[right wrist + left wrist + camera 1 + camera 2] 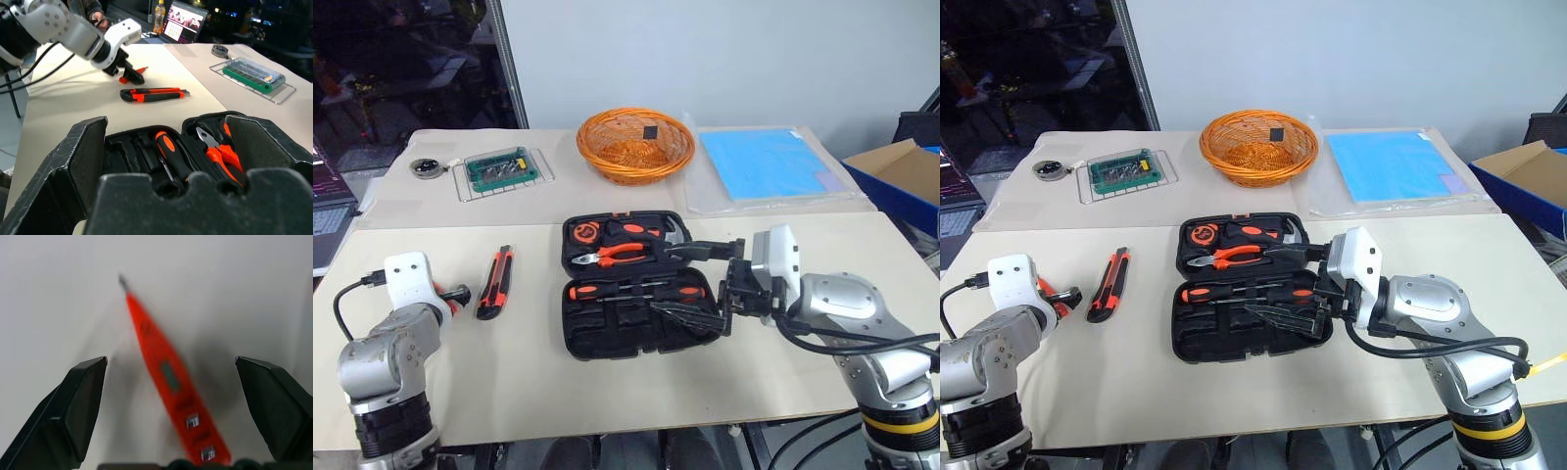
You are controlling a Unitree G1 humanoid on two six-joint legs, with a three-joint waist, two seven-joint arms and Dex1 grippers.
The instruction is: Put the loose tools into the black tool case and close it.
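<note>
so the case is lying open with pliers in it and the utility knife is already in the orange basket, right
Not quite. The black tool case does lie open with the pliers inside, but the utility knife is not in the orange basket: it lies loose on the table to the case's left, as the left eye view shows.

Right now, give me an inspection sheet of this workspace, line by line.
Surface: beige table, mostly bare near its front edge.
Job's things: black tool case lies open, with pliers and a screwdriver in its slots; utility knife and small red tester screwdriver loose on the table.
Clutter: orange basket, clear tray with green board, blue sheet.
Grippers: left tool open over the tester screwdriver; right tool open beside the case.
Cables: black cables on the arms.
Surroundings: cardboard box, laptop.
</note>
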